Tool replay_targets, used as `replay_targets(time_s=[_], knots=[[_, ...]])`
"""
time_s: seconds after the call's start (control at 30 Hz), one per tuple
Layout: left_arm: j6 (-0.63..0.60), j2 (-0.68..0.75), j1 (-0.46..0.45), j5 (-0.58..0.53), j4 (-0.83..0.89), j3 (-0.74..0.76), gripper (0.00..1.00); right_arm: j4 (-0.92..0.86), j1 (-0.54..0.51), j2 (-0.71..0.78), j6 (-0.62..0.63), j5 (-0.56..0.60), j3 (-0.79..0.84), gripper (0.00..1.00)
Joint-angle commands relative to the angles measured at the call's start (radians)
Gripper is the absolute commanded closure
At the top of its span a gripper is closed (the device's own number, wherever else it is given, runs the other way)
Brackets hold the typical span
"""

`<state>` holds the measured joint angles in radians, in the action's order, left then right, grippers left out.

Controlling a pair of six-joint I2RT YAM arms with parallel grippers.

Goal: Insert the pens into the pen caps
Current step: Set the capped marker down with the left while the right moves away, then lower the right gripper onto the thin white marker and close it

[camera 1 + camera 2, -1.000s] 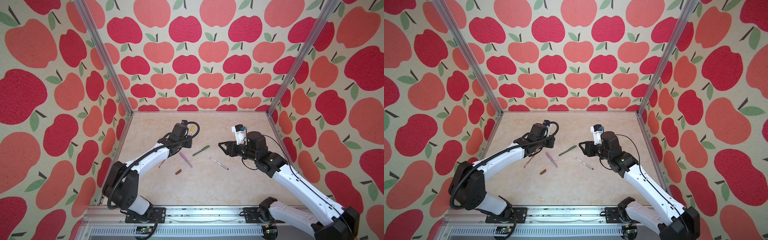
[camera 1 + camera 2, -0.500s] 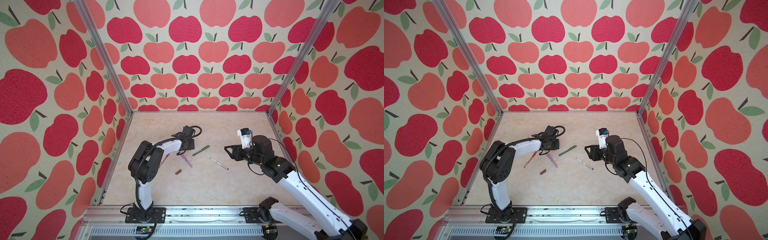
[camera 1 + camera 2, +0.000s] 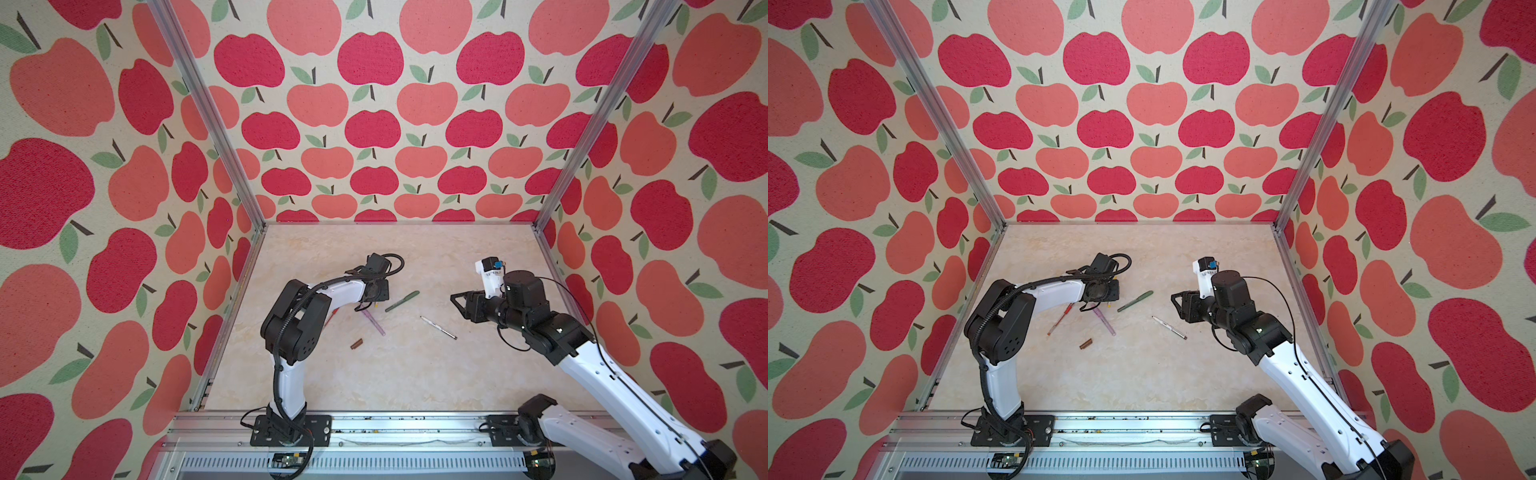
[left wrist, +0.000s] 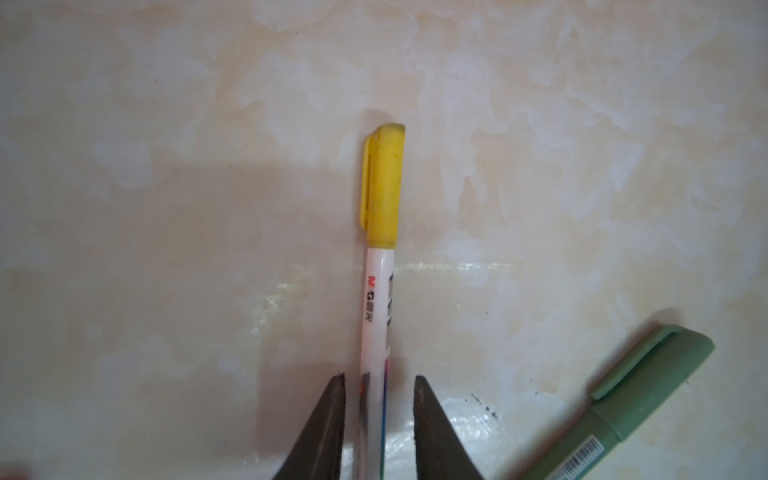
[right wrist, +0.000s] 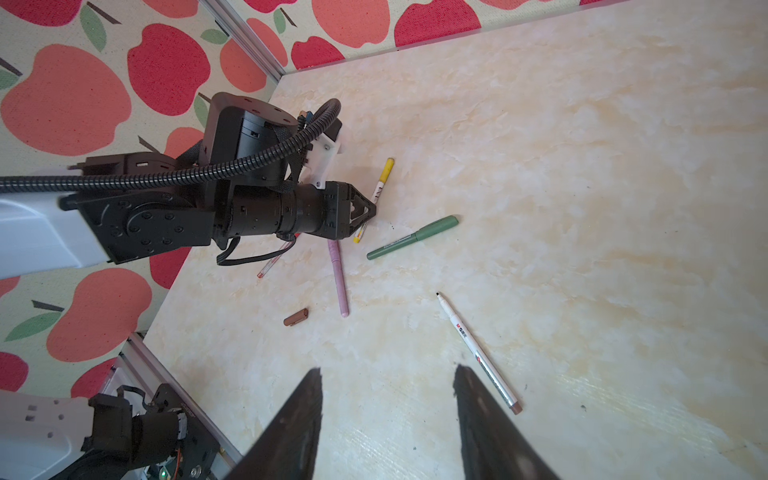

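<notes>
My left gripper [image 4: 379, 376] is open low over the table. Its jaws straddle a white pen [image 4: 376, 316] wearing a yellow cap [image 4: 384, 183], with a small gap on each side; the pen lies flat. Beside it lie a capped dark green pen [image 5: 411, 237], a lilac pen [image 5: 338, 278] and a red pen [image 3: 1059, 320]. A loose brown cap [image 3: 356, 343] rests nearer the front. An uncapped white pen with a brown end [image 5: 478, 353] lies by my right gripper [image 5: 386, 370], which hovers open and empty.
The left arm [image 3: 299, 316] is folded high over the left side of the marble table [image 3: 395, 386]. Apple-print walls and metal posts [image 3: 540, 224] close in the table on three sides. A rail [image 3: 374, 424] runs along the front edge.
The left gripper came down to the table with the yellow-capped pen and opened, leaving the pen lying flat. The left elbow folded upward. The right arm drew back slightly to the right.
</notes>
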<state>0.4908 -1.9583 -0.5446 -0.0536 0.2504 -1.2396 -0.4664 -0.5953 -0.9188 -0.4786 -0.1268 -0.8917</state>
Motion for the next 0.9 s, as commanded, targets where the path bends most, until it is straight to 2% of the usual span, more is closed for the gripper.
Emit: replay_targets(time_s=[0.0, 0.2, 0.27, 0.43, 0.57, 0.73, 0.87], knots=[[0.009, 0.0, -0.003, -0.007, -0.009, 0.02, 0.64, -0.049, 0.004, -0.007, 0.029, 0.022, -0.039, 0.46], [0.009, 0.124, -0.004, -0.028, -0.031, 0.074, 0.55, -0.105, 0.004, -0.034, 0.06, 0.02, -0.045, 0.46], [-0.012, 0.221, -0.009, -0.034, -0.076, 0.122, 0.49, -0.147, 0.005, -0.071, 0.088, 0.03, -0.053, 0.46], [-0.098, 0.546, -0.025, -0.054, -0.177, 0.264, 0.24, -0.219, 0.005, -0.228, 0.17, 0.024, -0.079, 0.44], [-0.133, 0.81, -0.015, -0.023, -0.215, 0.387, 0.14, -0.245, -0.012, -0.369, 0.236, 0.028, -0.117, 0.42], [-0.115, 1.059, 0.034, 0.073, -0.172, 0.519, 0.12, -0.257, -0.037, -0.546, 0.308, 0.057, -0.178, 0.39], [-0.083, 1.197, 0.05, 0.073, -0.134, 0.593, 0.11, -0.26, -0.065, -0.684, 0.341, 0.081, -0.239, 0.38]])
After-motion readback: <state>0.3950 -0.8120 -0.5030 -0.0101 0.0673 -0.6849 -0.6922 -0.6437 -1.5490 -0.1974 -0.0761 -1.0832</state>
